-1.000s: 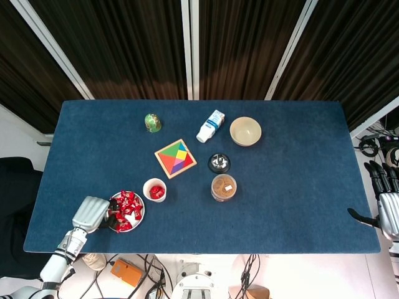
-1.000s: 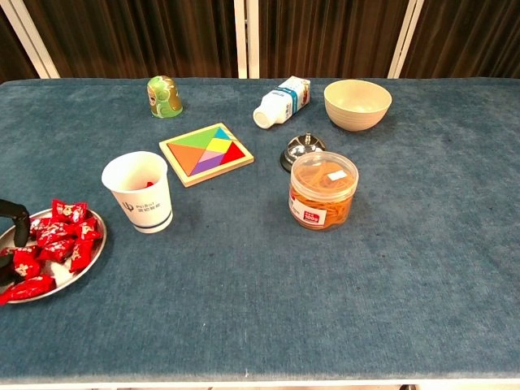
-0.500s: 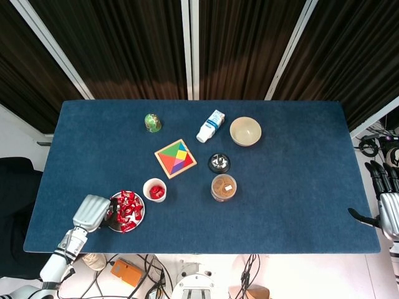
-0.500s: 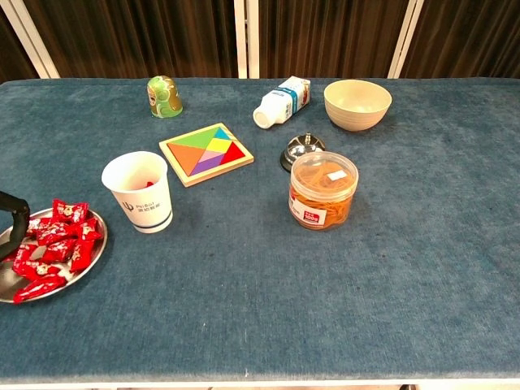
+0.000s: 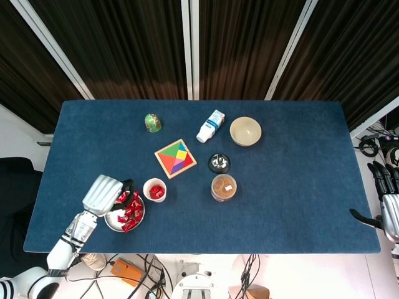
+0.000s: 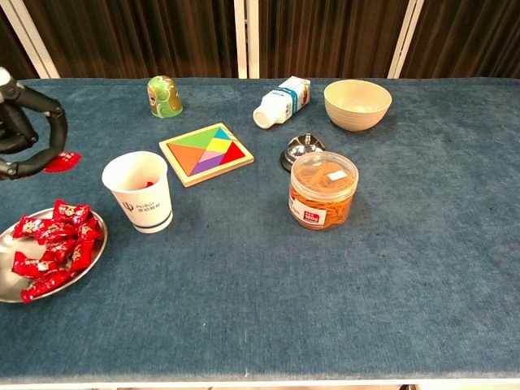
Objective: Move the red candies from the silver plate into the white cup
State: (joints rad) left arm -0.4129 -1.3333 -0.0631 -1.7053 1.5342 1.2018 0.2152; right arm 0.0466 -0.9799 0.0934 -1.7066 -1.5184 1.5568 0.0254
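Observation:
The silver plate (image 6: 96, 253) sits at the table's near left with several red candies (image 6: 54, 248) heaped on it. The white cup (image 6: 139, 192) stands just right of the plate, with red candies (image 5: 156, 192) showing inside. My left hand (image 6: 26, 130) hovers above the plate, left of the cup, and pinches one red candy (image 6: 62, 161) between its fingertips. In the head view the left hand (image 5: 107, 194) overlaps the plate's (image 5: 115, 219) far left rim. My right hand (image 5: 388, 210) hangs off the table's right edge, fingers spread, holding nothing.
A tangram puzzle (image 6: 206, 153) lies behind the cup. A bell (image 6: 301, 149) and a plastic jar (image 6: 323, 190) stand mid-table. A green can (image 6: 164, 96), a tipped milk carton (image 6: 282, 100) and a beige bowl (image 6: 357, 104) line the far side.
My left hand has lifted off the plate with one red candy and risen toward the cup's side. The right hand has barely moved.

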